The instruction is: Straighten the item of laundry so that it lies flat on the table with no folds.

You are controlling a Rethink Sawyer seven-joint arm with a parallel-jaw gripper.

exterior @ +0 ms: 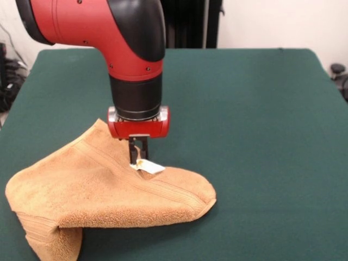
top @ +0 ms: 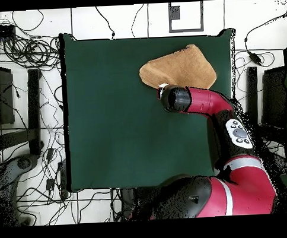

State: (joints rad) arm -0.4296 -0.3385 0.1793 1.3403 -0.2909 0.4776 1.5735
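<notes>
One orange-tan terry towel [exterior: 103, 193] lies crumpled on the dark green felt worktop [exterior: 255, 125], its looped pile soft and thick, with woven border bands running diagonally across its upper surface. It is folded over on itself into a rough wedge with a rounded tip, and one flap lies on the felt at the lower left in the front view. A small white tag [exterior: 149, 166] sticks up from the fold along the towel's top ridge. The end effector [exterior: 138, 155] comes straight down onto that ridge, its dark fingers clamped together on the towel right beside the tag. From overhead, the towel [top: 179, 67] sits near the worktop's far right corner, close to both edges, while green felt stretches broad and bare toward the left edge.
</notes>
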